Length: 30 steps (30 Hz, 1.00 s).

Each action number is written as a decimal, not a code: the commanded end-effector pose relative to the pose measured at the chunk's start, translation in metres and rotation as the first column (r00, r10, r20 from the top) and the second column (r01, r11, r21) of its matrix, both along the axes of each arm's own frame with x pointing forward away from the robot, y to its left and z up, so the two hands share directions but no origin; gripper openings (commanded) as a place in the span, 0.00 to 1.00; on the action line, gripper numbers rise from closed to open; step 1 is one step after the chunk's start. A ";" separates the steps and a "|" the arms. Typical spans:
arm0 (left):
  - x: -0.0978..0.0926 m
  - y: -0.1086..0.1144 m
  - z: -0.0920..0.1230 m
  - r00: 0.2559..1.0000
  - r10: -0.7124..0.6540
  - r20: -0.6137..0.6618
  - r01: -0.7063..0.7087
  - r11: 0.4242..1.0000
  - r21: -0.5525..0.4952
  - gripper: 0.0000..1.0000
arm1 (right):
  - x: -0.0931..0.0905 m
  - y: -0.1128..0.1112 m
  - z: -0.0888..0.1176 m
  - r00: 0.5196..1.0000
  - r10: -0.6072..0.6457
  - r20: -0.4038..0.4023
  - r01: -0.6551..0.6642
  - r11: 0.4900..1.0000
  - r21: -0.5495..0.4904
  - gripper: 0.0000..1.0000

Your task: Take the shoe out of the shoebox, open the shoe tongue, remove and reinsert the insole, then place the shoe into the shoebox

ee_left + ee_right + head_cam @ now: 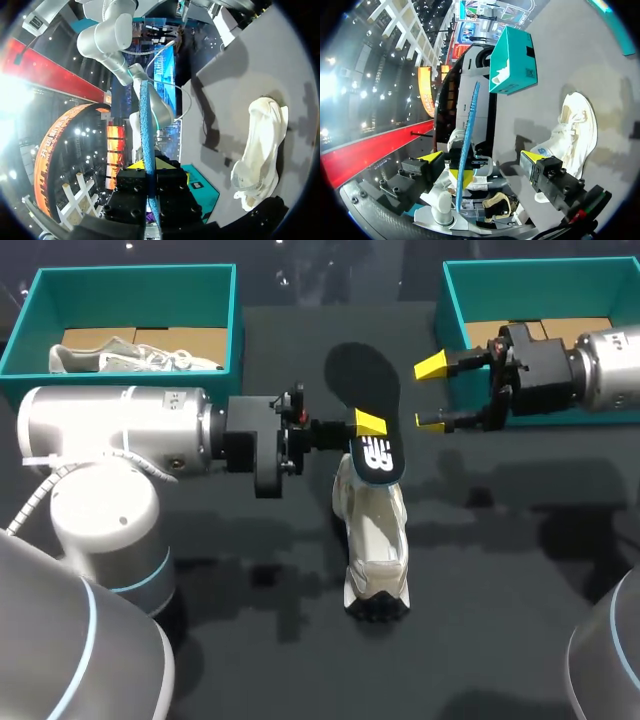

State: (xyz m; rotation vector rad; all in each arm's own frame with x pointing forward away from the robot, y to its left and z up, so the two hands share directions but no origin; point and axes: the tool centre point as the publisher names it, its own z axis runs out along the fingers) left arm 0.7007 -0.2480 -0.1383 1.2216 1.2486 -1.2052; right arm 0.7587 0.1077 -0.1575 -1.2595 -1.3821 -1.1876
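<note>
You're holding the flat dark insole (365, 400) clenched in the left jaws over the white fabric shoe (373, 540), right jaws released nearby, probably staging reinsertion.

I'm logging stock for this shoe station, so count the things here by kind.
Teal shoeboxes: 2
White shoes: 2, one boxed, one on the table
Insole: 1, in the left gripper
Total: 5

Shoe (375, 540) on table (500, 570), just behind it insole (366, 400) in left gripper (368, 425), right gripper (432, 393) behind-right, left shoebox (30, 315) holding second shoe (130, 358) far behind-left, right shoebox (450, 300) far behind-right.
</note>
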 end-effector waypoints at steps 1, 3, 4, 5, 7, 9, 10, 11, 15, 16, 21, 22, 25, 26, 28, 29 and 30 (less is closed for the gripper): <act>0.012 -0.009 -0.002 1.000 -0.030 0.005 0.030 1.000 0.008 0.00 | 0.004 0.012 -0.004 1.000 0.022 0.006 -0.022 1.000 0.008 1.00; 0.015 -0.011 -0.004 0.999 -0.035 0.006 0.035 0.999 0.011 0.00 | 0.002 0.017 -0.004 1.000 0.022 0.006 -0.022 1.000 0.007 1.00; 0.016 -0.012 -0.005 0.999 -0.038 0.005 0.038 0.999 0.012 0.00 | 0.002 0.019 -0.003 1.000 0.023 0.007 -0.023 1.000 0.005 1.00; 0.017 -0.013 -0.006 0.999 -0.041 0.005 0.041 0.999 0.013 0.00 | 0.001 0.021 -0.003 1.000 0.023 0.008 -0.023 1.000 0.005 1.00; 0.017 -0.014 -0.007 0.999 -0.044 0.006 0.043 0.999 0.014 0.00 | 0.000 0.024 -0.001 1.000 0.021 0.011 -0.021 1.000 0.006 0.97; 0.017 -0.015 -0.009 0.999 -0.047 0.012 0.046 0.999 0.017 0.00 | 0.000 0.027 0.000 1.000 0.019 0.017 -0.019 1.000 0.008 0.89; 0.017 -0.016 -0.010 0.999 -0.047 0.013 0.047 0.999 0.017 0.00 | 0.000 0.029 0.001 1.000 0.018 0.019 -0.018 1.000 0.008 0.79; 0.017 -0.017 -0.010 0.999 -0.044 0.023 0.044 0.999 0.017 0.00 | 0.000 0.030 0.002 1.000 0.017 0.021 -0.017 1.000 0.010 0.75; 0.017 -0.020 -0.012 0.998 -0.035 0.043 0.035 0.999 0.014 0.00 | 0.001 0.035 0.003 1.000 0.019 0.023 -0.020 1.000 0.016 0.60; 0.016 -0.020 -0.012 0.998 -0.031 0.047 0.031 0.999 0.012 0.00 | 0.001 0.035 0.003 1.000 0.018 0.021 -0.019 1.000 0.016 0.55; 0.020 -0.024 -0.013 0.998 -0.014 0.065 0.013 1.000 0.011 0.00 | 0.001 0.038 0.003 1.000 0.013 0.015 -0.013 1.000 0.027 0.45; 0.020 -0.024 -0.013 0.998 -0.013 0.065 0.012 1.000 0.010 0.00 | 0.001 0.039 0.003 1.000 0.012 0.014 -0.013 1.000 0.028 0.44; 0.022 -0.026 -0.014 0.997 -0.003 0.075 0.002 1.000 0.009 0.00 | 0.002 0.039 0.003 1.000 0.008 0.017 -0.009 0.999 0.034 0.43; 0.023 -0.026 -0.014 0.997 0.000 0.077 -0.001 1.000 0.008 0.00 | 0.002 0.039 0.004 1.000 0.007 0.018 -0.008 0.999 0.037 0.43; 0.024 -0.027 -0.015 0.997 0.006 0.078 -0.007 1.000 0.006 0.00 | 0.002 0.039 0.004 1.000 0.004 0.019 -0.005 0.999 0.040 0.43; 0.024 -0.027 -0.015 0.997 0.010 0.078 -0.011 1.000 0.005 0.00 | 0.003 0.039 0.004 1.000 0.003 0.019 -0.004 0.999 0.042 0.43; 0.025 -0.028 -0.016 0.997 0.018 0.079 -0.018 1.000 0.003 0.00 | 0.003 0.038 0.004 1.000 0.002 0.019 -0.003 0.999 0.043 0.42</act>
